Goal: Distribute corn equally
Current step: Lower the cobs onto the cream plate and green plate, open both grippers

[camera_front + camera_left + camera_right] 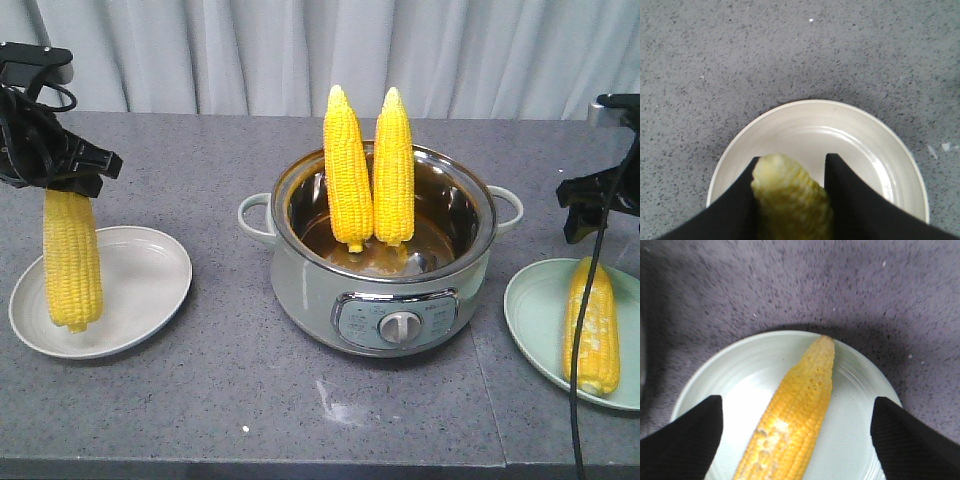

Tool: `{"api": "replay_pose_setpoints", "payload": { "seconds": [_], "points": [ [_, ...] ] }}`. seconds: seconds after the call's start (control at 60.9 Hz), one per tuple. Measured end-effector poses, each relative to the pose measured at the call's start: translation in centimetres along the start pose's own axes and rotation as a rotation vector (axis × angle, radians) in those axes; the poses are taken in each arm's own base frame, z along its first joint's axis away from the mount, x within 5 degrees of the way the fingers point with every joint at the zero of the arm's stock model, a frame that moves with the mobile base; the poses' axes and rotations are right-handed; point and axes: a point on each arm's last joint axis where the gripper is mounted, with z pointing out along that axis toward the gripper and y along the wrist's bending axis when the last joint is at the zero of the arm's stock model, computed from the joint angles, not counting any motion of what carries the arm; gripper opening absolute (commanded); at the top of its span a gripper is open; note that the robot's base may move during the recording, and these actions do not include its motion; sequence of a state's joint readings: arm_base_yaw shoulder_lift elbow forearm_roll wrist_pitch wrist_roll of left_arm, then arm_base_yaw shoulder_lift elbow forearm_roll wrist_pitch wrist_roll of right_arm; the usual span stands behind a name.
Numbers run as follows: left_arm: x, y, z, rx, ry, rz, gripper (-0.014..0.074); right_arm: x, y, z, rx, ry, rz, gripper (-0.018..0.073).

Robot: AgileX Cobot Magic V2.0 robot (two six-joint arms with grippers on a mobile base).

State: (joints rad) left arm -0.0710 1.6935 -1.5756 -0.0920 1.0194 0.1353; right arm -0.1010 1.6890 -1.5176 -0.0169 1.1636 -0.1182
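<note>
Two yellow corn cobs (347, 168) (394, 167) stand upright inside the steel pot (470, 255) at the table's middle. My left gripper (68, 178) is shut on the top of a third corn cob (72, 260), which hangs upright over the white plate (150, 280); in the left wrist view the cob (790, 195) sits between the black fingers (735, 200) above the plate (855, 135). A fourth corn cob (591, 325) lies on the green plate (535, 310). My right gripper (590, 205) hovers open above it, fingers (685, 435) spread wide of the cob (795, 420).
The pot has a handle on each side (254, 216) (506, 208) and a control knob (400, 326) facing the front. A black cable (588, 330) hangs from the right arm across the green plate. The grey table's front edge (300, 465) is near.
</note>
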Motion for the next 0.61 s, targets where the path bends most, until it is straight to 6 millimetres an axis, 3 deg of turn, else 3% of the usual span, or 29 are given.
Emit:
{"api": "replay_pose_setpoints", "payload": {
  "seconds": [0.197,0.345,0.46,0.608],
  "points": [
    [0.0,-0.1,0.2,0.011,0.002,-0.003,0.0190,0.6,0.6,-4.1,-0.046,-0.143,0.002,0.0591],
    [0.2,0.0,2.1,0.018,0.059,-0.005,0.0297,1.4,1.0,-7.0,-0.078,-0.231,-0.015,0.0591],
    [0.5,0.1,3.5,0.027,0.119,-0.009,0.0364,1.9,1.1,-8.5,-0.074,-0.273,-0.032,0.0591],
    [0.6,0.1,3.8,0.031,0.136,-0.012,0.0419,2.3,1.2,-9.3,-0.072,-0.294,-0.033,0.0591]
  ]
}}
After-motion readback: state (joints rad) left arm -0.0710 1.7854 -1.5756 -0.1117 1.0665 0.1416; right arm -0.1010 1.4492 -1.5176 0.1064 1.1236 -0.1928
